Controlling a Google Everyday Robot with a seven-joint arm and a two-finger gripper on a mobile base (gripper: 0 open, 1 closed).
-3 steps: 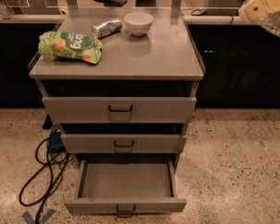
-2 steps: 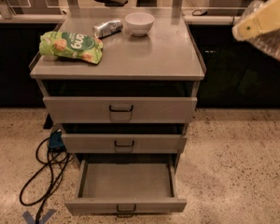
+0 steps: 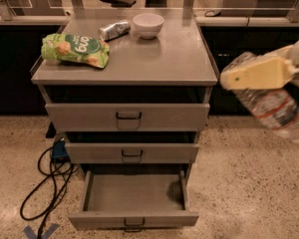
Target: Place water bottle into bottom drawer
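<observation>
End effector [image 3: 254, 75] is gripping 1 water bottle [image 3: 275, 106], hanging right of worktop [image 3: 169, 54] edge; bottom drawer [image 3: 134, 219] of 3 is sitting open.

At the right of the frame we've got the gripper [image 3: 239, 76], matt cream plastic, clamped on the water bottle [image 3: 276, 108], which is clear crinkly plastic. The bottom drawer [image 3: 134, 190], low centre, is smooth dull grey metal. The snack bag [image 3: 74, 49] is glossy and the floor [image 3: 249, 183] is speckled stone.
</observation>
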